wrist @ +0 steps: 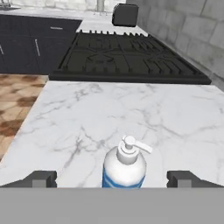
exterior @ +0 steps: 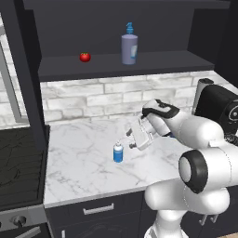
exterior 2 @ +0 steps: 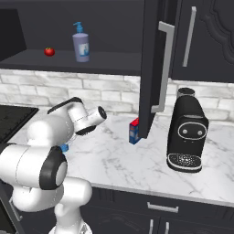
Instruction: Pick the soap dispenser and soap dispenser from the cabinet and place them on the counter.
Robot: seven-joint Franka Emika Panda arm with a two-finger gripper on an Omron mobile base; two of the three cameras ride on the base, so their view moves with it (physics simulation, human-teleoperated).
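With my two dark fingertips [wrist: 41, 178] spread as wide as they go, the small bright-blue pump bottle with its white pump head [wrist: 124, 165] stands beyond them, upright on the white grey-veined marble counter [wrist: 87, 118], and neither tip seems to touch it. I judge the first dispenser is set down and I have already let go and backed off. My gripper [exterior: 131, 140] sits just beside that bottle [exterior: 118, 153] in the left base view, level with its pump.

What comes next, as I read it, is to lift toward the open shelf of the dark charcoal wall cabinet [exterior: 121, 65], where the larger greyish-purple bottle with the blue pump [exterior: 129, 47] waits upright, well apart from the small red tomato [exterior: 84, 57] to its left.

Looking along my fingers, beyond the bottle lies the black gas stovetop [wrist: 127, 59]. From the right base view come things the others miss: the swung-open carved cabinet door with its long silver bar handle [exterior 2: 163, 68], a small red-and-blue box [exterior 2: 134, 131] at its foot, and a black coffee machine [exterior 2: 187, 132] on the counter further right.
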